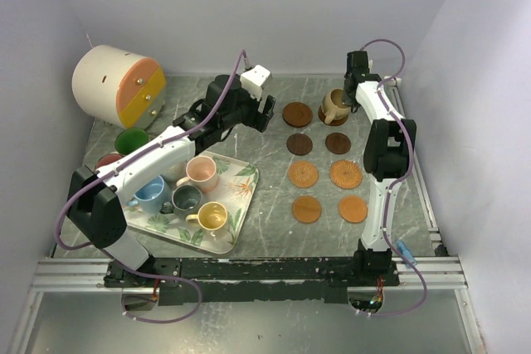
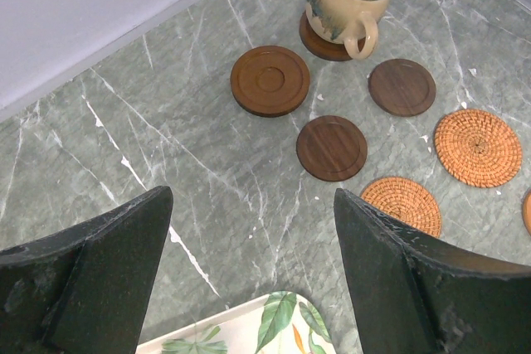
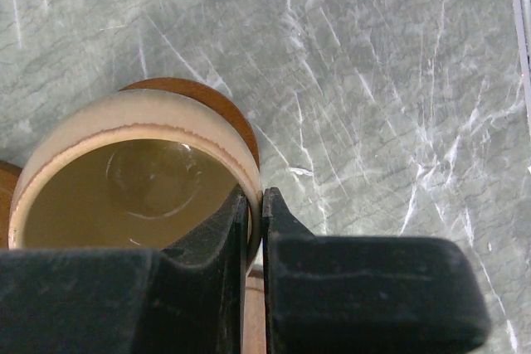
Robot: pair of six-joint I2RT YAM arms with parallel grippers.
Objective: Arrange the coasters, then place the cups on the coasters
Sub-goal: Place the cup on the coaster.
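Several round coasters lie in two columns on the right of the table, from a dark brown one (image 1: 298,113) at the far end to woven orange ones (image 1: 346,174) nearer me. A cream cup (image 1: 335,105) stands on the far right coaster (image 3: 224,105). My right gripper (image 3: 255,196) is shut on the cream cup's rim (image 3: 133,113), one finger inside and one outside. My left gripper (image 2: 253,196) hangs open and empty over bare table, left of the coasters. Pink (image 1: 202,172), light blue (image 1: 150,194), dark grey (image 1: 187,199) and yellow (image 1: 212,217) cups sit on the tray.
The leaf-print tray (image 1: 241,205) lies at the left, its far corner just under my left gripper. Green (image 1: 131,140) and red (image 1: 108,161) cups stand beyond it, near a big white-and-orange cylinder (image 1: 116,84). Walls close in the back and both sides.
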